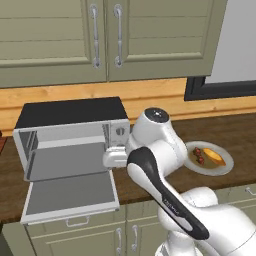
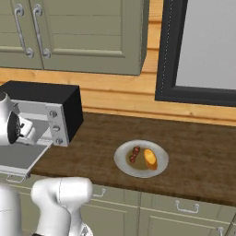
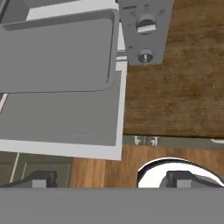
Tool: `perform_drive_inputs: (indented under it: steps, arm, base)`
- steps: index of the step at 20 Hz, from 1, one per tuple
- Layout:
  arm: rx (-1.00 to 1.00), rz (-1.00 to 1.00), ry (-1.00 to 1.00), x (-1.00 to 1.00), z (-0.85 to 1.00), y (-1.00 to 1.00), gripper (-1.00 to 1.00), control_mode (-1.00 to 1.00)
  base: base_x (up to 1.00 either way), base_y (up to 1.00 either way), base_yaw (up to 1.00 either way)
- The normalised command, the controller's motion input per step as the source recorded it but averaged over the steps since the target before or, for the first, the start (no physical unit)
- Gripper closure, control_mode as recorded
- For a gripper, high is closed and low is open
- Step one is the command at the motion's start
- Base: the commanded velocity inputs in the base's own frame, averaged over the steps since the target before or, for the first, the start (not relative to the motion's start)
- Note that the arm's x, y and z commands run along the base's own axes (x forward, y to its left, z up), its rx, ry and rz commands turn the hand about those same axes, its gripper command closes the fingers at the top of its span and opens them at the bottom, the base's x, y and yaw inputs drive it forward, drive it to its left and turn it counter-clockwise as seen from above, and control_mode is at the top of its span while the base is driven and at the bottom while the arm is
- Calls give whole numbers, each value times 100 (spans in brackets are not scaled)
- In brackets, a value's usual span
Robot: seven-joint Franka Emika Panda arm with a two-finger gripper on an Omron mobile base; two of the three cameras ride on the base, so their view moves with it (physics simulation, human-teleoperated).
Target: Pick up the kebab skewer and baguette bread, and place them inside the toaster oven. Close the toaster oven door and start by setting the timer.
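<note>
- The toaster oven sat on the dark wooden worktop with its black top up and its inside bare and grey.
- Its door lay folded right down, flat and level, sticking out past the worktop's front edge.
- From the hand view, the open door stretched under the hand, with a grey tray resting half out of the oven mouth above it.
- Three round knobs showed on the silver panel at the oven's right side.
- The fingers stood wide apart with nothing between them, one dark tip over the cupboard front and the other over the robot's white body.
- In the left base view the white hand hung just by the oven's right front corner, beside the knob panel, above the right edge of the door.
- A grey plate sat on the worktop well to the right of the oven.
- The skewer, dark red and brown, lay on that plate's left half.
- The bread, golden-orange, lay just beside the skewer on the right half; whether they touched, I couldn't tell.
- Green cupboard doors hung above the oven.
- A dark-framed window stood over the plate's end of the worktop.
</note>
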Motion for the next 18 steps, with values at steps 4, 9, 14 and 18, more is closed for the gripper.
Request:
perform_drive_inputs:
  steps: [4,9,14,18]
  arm:
    - [0,0,13,-1,7,-100,-100,-100]
    - [0,-3,12,0,0,-100,-100,-100]
    - [-2,-11,2,13,0,-100,-100,-100]
    - [-9,-10,2,19,-6,-100,-100,-100]
  base:
    - [0,0,0]
    - [0,0,0]
    - [0,0,0]
    - [0,0,0]
